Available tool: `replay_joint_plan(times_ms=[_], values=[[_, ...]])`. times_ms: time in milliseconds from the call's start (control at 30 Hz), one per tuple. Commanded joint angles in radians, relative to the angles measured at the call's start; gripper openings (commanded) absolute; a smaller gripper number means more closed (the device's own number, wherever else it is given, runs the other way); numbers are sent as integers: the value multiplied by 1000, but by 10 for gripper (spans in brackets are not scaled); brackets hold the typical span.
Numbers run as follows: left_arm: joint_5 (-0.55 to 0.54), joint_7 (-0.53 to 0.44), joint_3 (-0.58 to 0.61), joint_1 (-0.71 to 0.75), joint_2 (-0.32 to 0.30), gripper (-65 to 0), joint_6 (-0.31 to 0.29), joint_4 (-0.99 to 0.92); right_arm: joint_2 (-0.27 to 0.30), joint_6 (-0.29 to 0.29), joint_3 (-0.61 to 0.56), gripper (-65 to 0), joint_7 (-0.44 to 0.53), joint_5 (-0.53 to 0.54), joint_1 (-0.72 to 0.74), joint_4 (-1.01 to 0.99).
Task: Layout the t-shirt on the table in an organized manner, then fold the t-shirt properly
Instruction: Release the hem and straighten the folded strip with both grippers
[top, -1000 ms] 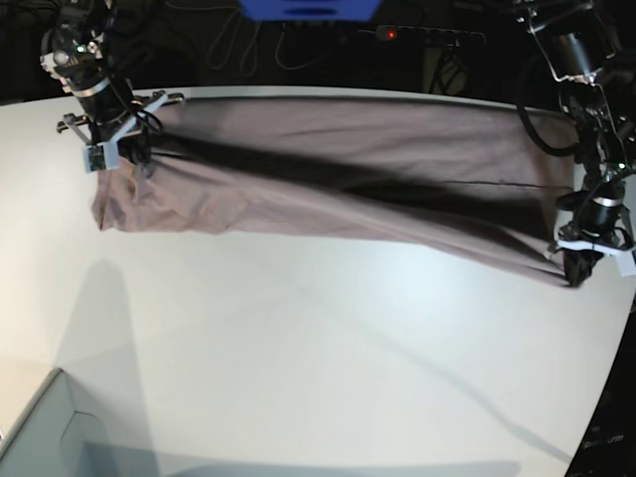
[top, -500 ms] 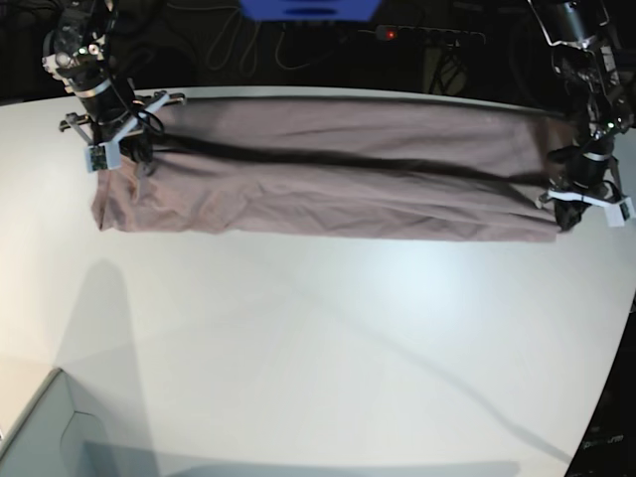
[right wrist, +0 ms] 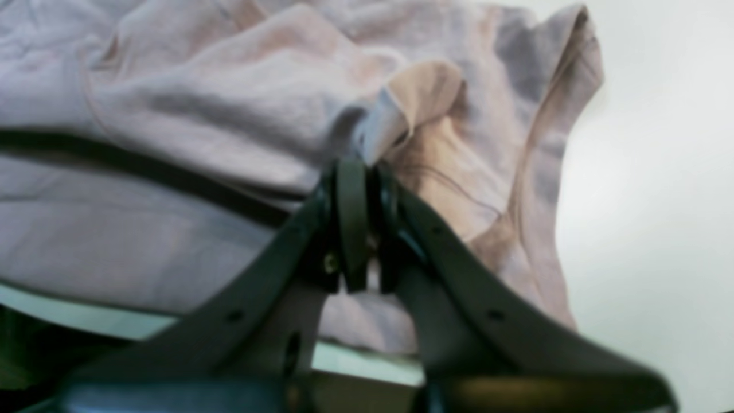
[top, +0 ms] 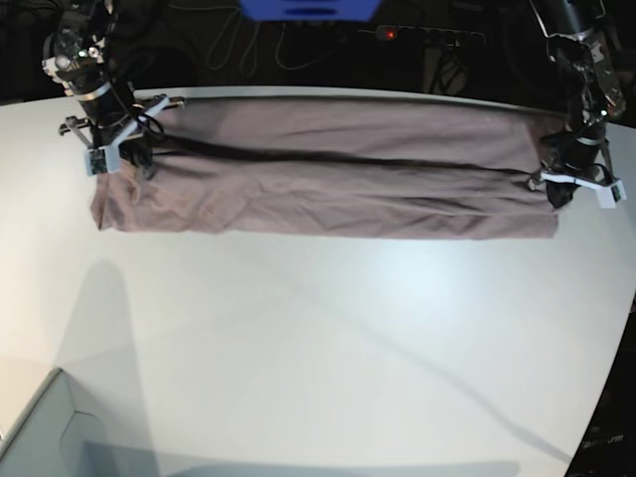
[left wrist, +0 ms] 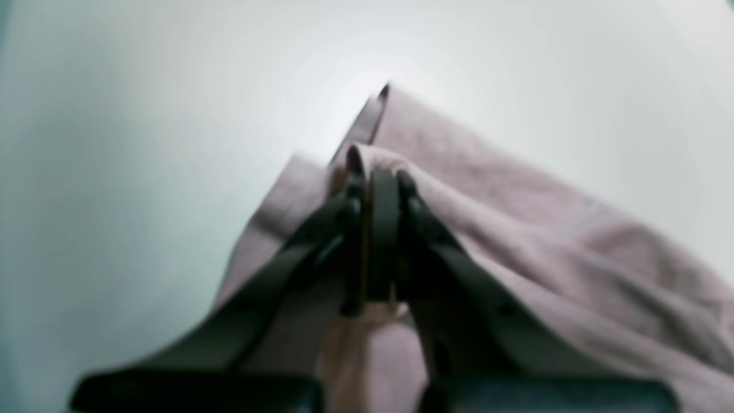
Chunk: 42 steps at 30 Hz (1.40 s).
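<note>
While base shows t-shirt [top: 328, 179] stretched | wrists: both pincers [left wrist: 375, 172] [right wrist: 358, 169] clamp cloth

We find the table [top: 328, 338] open from the 3 o'clock side through 6 to 9 o'clock; a gripper can pass anywhere across this white surface. The t-shirt [top: 328, 184] spans the 12 o'clock band as a long folded strip, blocking low travel there. The right gripper [top: 139, 159] occupies its 9 o'clock end and the left gripper [top: 558, 194] its 3 o'clock end. A grey box corner [top: 45, 437] obstructs the 7 o'clock corner.
</note>
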Motion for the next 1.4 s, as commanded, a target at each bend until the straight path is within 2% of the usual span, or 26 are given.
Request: replay_joint_plan(times_ms=[0, 67, 200, 300, 433, 633, 733, 1100, 1167, 1233, 1367], values=[[-12, -23, -5, -10, -19, -632, -8, 17, 7, 13, 3, -650, 23, 9, -1, 15], [-12, -23, -8, -10, -21, -567, -8, 17, 7, 13, 3, -650, 23, 9, -1, 15], [-13, -24, -11, 11, -21, -380, -8, 26, 7, 13, 1, -650, 23, 9, -1, 15], [-13, -23, -12, 30, -18, -320, -8, 77, 7, 13, 1, -650, 23, 9, -1, 15], [-13, -23, -12, 48, -16, -318, -8, 129, 7, 13, 1, -650, 23, 9, -2, 21], [-13, -24, -8, 42, -16, -318, -8, 79, 5, 14, 1, -650, 23, 9, -47, 87], [-13, -26, -8, 40, -16, -317, -8, 63, -16, 14, 1, -650, 23, 9, -59, 104], [-13, -23, -14, 42, -21, -312, -8, 76, -16, 14, 1, -650, 23, 9, -27, -42], [-13, -23, -34, 43, -21, -311, -8, 76, -16, 14, 1, -619, 23, 9, -27, -47], [-13, -23, -60, 43, -19, -296, -8, 76, -16, 14, 3, -553, 23, 8, -29, -47], [-13, -23, -75, 45, -21, -180, -8, 76, -16, 13, 12, -421, 21, 8, -32, -40]])
